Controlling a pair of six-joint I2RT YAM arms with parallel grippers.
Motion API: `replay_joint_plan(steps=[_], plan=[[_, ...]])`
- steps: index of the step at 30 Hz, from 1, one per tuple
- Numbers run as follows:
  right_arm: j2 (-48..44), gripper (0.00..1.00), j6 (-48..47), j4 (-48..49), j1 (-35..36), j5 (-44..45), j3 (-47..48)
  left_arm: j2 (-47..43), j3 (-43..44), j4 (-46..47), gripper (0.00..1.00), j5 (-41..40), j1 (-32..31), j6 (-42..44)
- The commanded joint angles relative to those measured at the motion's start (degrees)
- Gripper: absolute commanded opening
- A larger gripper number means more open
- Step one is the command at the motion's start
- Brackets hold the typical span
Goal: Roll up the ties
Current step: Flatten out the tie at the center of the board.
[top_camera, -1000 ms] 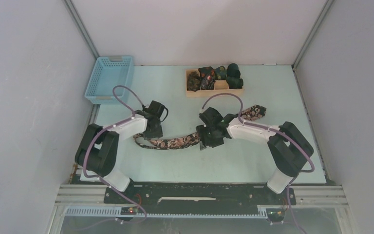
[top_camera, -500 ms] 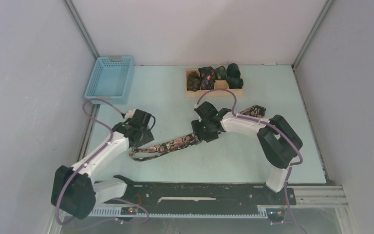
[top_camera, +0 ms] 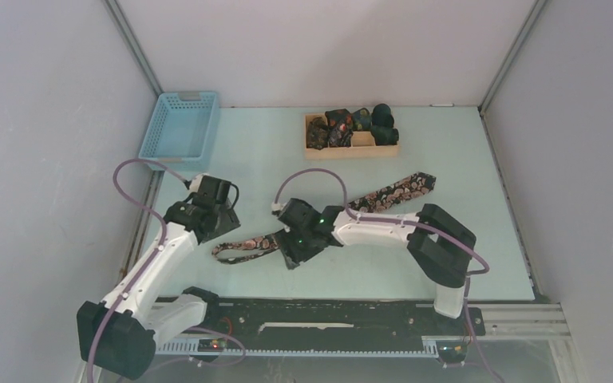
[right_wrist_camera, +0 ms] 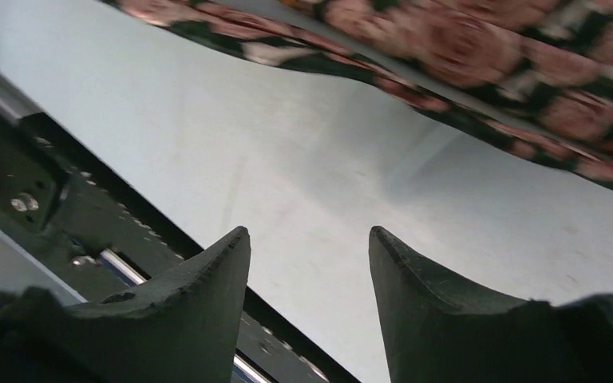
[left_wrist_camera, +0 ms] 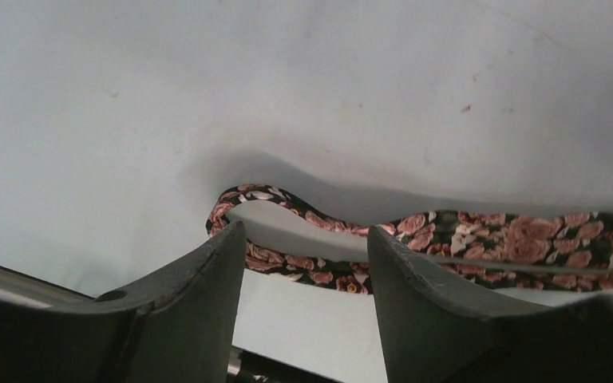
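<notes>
A long dark tie with pinkish roses (top_camera: 383, 194) lies diagonally on the table, its wide end at the back right and its narrow end folded into a loop (top_camera: 239, 248) at the front left. My left gripper (top_camera: 217, 217) is open and empty, just behind that loop; the loop shows in the left wrist view (left_wrist_camera: 287, 231). My right gripper (top_camera: 294, 249) is open and empty, over the tie between its middle and the loop; the tie crosses the top of the right wrist view (right_wrist_camera: 463, 72). Several small dark rolled ties (top_camera: 350, 121) sit in a wooden tray.
The wooden tray (top_camera: 351, 148) stands at the back centre. A blue plastic basket (top_camera: 180, 128) stands at the back left. The black base rail (top_camera: 327, 315) runs along the table's near edge, also in the right wrist view (right_wrist_camera: 64, 207).
Both arms have swung toward the front left. The right gripper slid along the tie toward its looped end. The tie's loop has shifted a little toward the front.
</notes>
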Motion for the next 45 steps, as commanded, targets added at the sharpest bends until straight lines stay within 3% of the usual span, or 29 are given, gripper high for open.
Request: replay_joint_plan(steps=[1,9,20,32,41,45], plan=[[5.07,0.58,1.49,5.41,4.76,0.17,5.70,-2.87,3.55,-1.83,0.64,4.81,0.41,7.32],[14.61,0.56,1.28,6.96,8.75,0.31,13.80,-11.50,2.44,-0.25,0.66,8.40,0.47,11.54],[26.25,0.55,-3.14,0.58,3.34,3.04,32.24,-20.86,-0.60,3.16,0.66,7.65,0.42,11.84],[33.73,0.54,-2.57,-2.20,-3.76,-5.70,44.06,-17.93,-0.76,3.42,0.67,7.82,0.42,12.00],[27.42,0.54,-3.83,-2.14,-2.94,-10.15,41.21,-16.29,-0.47,2.98,0.66,5.59,0.46,11.46],[17.91,0.54,-3.66,0.40,-2.03,-9.71,32.36,-15.59,-0.56,3.50,0.66,5.70,0.56,10.23]])
